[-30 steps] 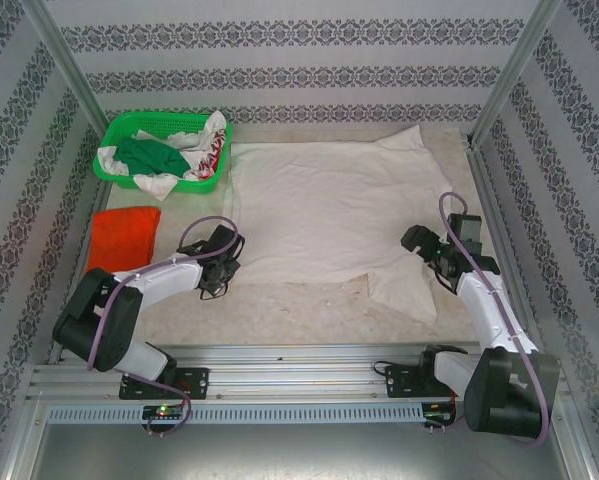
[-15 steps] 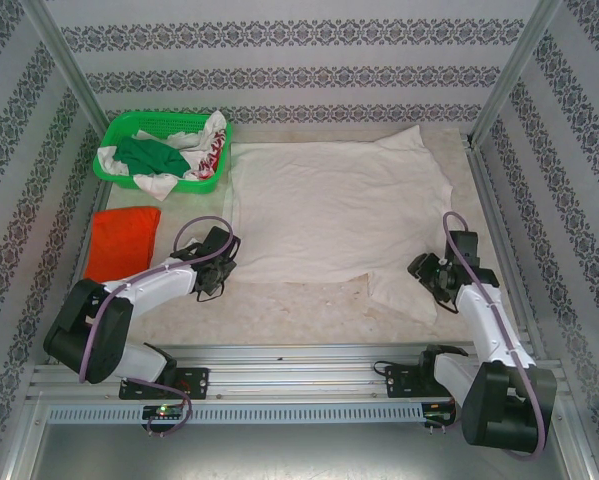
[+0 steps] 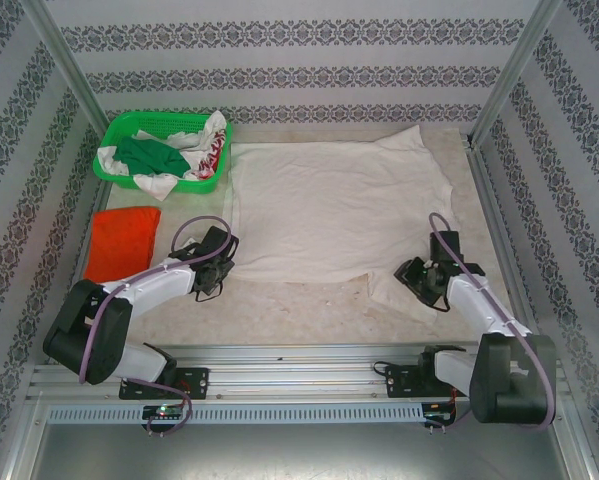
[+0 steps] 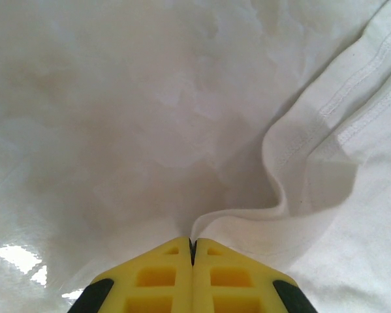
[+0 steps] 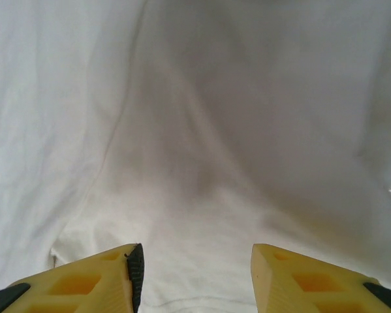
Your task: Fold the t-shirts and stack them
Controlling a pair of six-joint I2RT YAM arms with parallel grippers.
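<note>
Patterned walls closed in a pale table on three sides.
The walls carried grey floral bands in horizontal stripes on white. Two slanted metal posts, one at the far left corner and one at the far right corner, rose from the table. Its top was beige, mottled and slightly glossy, with a bright glint near its left edge. Aluminium rails ran along the near edge, a perforated strip below them. The light was soft and even.
</note>
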